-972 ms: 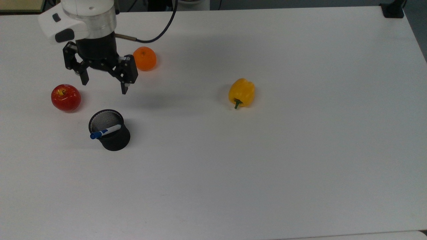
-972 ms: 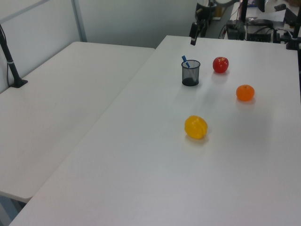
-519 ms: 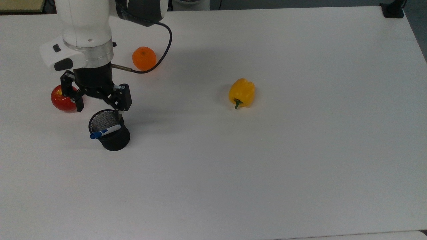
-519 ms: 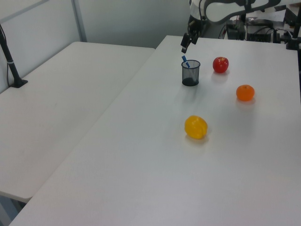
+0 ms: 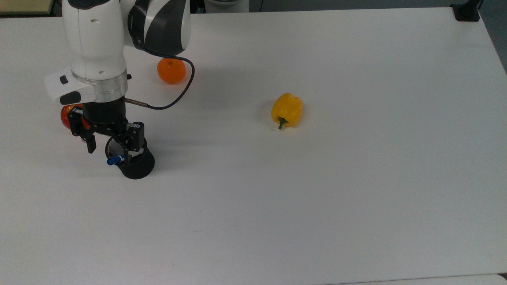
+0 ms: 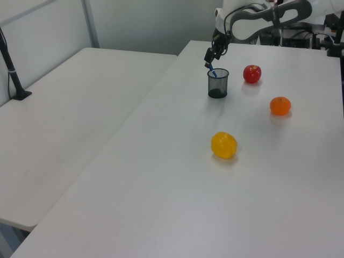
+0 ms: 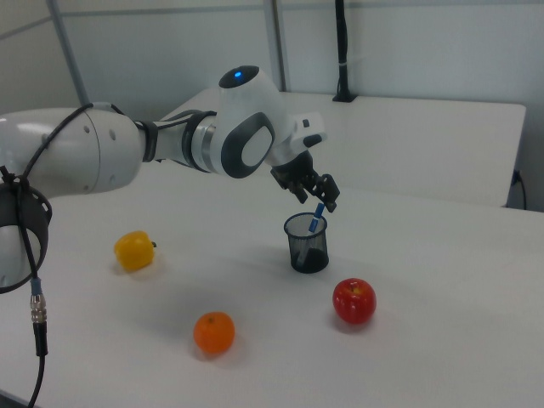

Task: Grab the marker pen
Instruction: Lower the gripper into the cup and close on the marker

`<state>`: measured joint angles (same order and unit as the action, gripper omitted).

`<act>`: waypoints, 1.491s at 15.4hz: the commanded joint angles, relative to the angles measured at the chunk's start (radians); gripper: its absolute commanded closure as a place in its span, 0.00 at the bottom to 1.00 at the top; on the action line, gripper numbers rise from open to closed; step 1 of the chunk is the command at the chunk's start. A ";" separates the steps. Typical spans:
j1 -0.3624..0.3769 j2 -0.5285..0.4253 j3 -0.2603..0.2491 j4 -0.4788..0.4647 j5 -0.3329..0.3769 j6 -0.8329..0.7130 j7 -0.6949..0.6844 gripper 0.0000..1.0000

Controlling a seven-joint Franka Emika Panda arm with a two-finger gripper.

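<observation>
1. The marker pen (image 5: 115, 160) stands tilted in the black mesh pen cup (image 5: 134, 162), its blue cap poking over the rim at the top view's left.
2. The gripper (image 5: 109, 147) hangs over the cup, fingers spread wide and straddling the cap.
3. A red apple (image 7: 354, 301) sits near the cup; an orange (image 5: 171, 71) and a yellow pepper (image 5: 287, 110) lie farther off on the white table (image 5: 317, 198).

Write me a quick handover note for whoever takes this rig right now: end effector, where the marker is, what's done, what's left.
End effector: open, poised over the marker's blue cap, one finger outside the cup, one over its mouth; no grip yet.
Marker pen: leaning in the black mesh cup, blue cap poking over the rim toward the top view's left.
Around it: red apple, orange and yellow pepper lie on the white table, all apart from the cup.
Done: approach to the cup.
Left: close on the cap, lift the marker out, probably slowly so the cup stays upright.
</observation>
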<state>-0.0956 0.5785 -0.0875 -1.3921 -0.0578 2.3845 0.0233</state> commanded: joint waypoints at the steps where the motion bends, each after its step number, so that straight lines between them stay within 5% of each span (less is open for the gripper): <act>1: 0.002 -0.002 -0.003 -0.025 -0.010 0.039 0.013 0.45; 3: 0.005 0.003 -0.003 -0.027 -0.008 0.041 0.013 0.56; 8: 0.005 0.011 -0.003 -0.027 -0.007 0.051 0.013 0.58; 11: 0.005 0.009 -0.003 -0.031 -0.005 0.068 0.013 0.70; 23: 0.007 -0.008 -0.003 -0.041 0.000 0.058 0.030 0.84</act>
<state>-0.0965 0.5985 -0.0873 -1.3951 -0.0576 2.4179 0.0262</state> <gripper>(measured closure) 0.824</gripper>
